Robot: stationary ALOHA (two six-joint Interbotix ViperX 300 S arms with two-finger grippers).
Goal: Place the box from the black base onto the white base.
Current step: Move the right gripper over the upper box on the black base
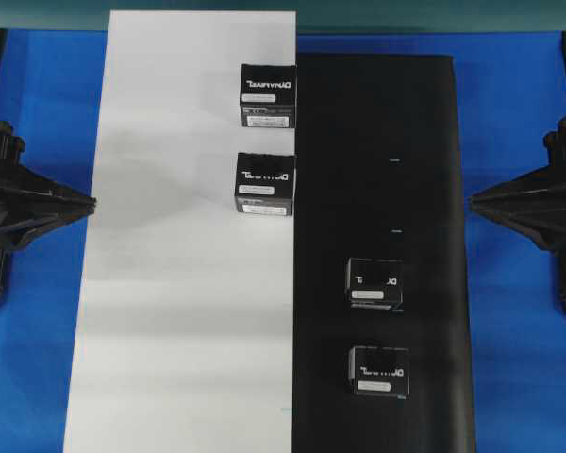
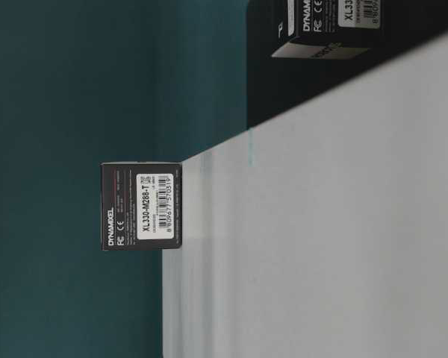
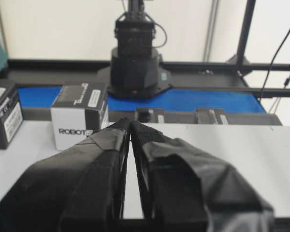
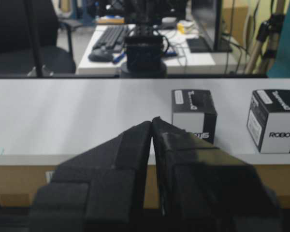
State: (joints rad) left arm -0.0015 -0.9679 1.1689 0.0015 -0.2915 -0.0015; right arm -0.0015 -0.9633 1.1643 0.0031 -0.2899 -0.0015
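Two black boxes stand on the black base (image 1: 377, 142), one at mid-length (image 1: 374, 282) and one nearer the front (image 1: 378, 370). Two more identical boxes (image 1: 266, 96) (image 1: 264, 184) stand on the white base (image 1: 170, 283), close to its right edge. My left gripper (image 1: 91, 201) hovers at the white base's left edge, shut and holding nothing. My right gripper (image 1: 471, 199) hovers at the black base's right edge, also shut with nothing in it. In the left wrist view the closed fingertips (image 3: 130, 124) point across the white base towards a box (image 3: 79, 116).
Blue table surface (image 1: 38, 94) lies on both sides of the two bases. The arm mounts sit at the far left and far right. In the right wrist view the two boxes on the white base (image 4: 193, 115) (image 4: 274, 121) stand beyond my fingertips (image 4: 152, 123).
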